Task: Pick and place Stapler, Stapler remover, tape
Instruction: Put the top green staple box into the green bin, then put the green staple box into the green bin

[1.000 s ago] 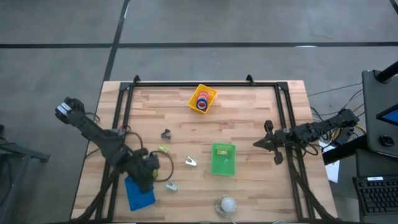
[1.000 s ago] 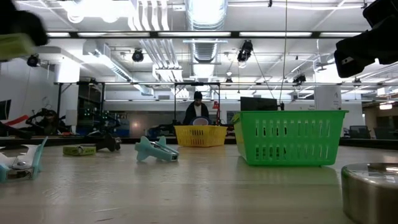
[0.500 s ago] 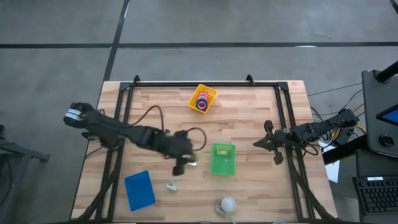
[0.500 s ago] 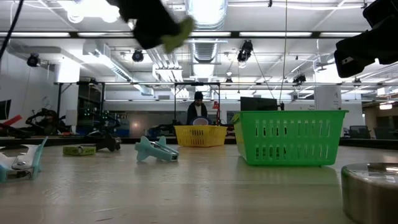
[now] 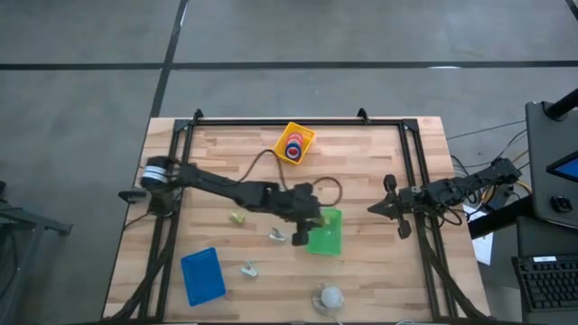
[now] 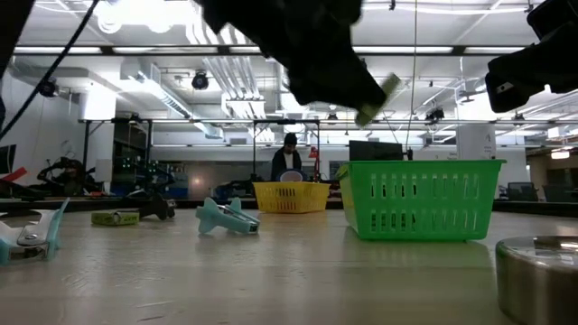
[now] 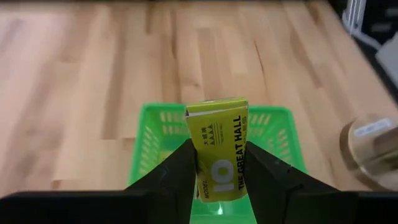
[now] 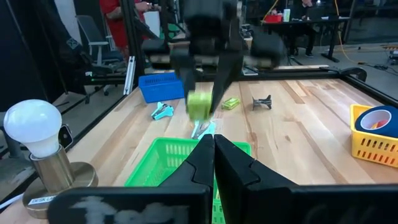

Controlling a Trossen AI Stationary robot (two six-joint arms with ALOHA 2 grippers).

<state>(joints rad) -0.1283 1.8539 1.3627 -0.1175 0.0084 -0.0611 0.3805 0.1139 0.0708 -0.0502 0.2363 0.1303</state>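
Left gripper (image 7: 221, 180) pinches a small yellow-green box (image 7: 219, 149) upright between its fingers (image 7: 175, 177), held in the air over the far left corner of the green bin (image 5: 325, 232). A second ago this arm was back at the blue bin (image 5: 202, 275) near the table's left front corner; half a second ago it was midway across; now it stretches to the green bin with the box carried along. Right gripper (image 8: 213, 163) is pressed shut and empty, parked at the table's right edge, unmoved.

Just beside the green bin lies a pale stapler remover (image 5: 277, 236); a second one (image 5: 248, 268) lies near the blue bin. Another yellow-green box (image 5: 237, 218) lies under the stretched left arm, which covers the table's middle, and a dark remover (image 8: 263, 101) shows only in the right wrist and low views. Four tape rolls (image 5: 293, 147), three red and one blue, sit in the yellow bin (image 5: 305, 136) at the far edge. A lamp bulb on a metal base (image 5: 329, 297) stands at the front edge. A person (image 6: 289, 158) stands far behind the table.

Count: three bins, three boxes, three removers, four tapes.
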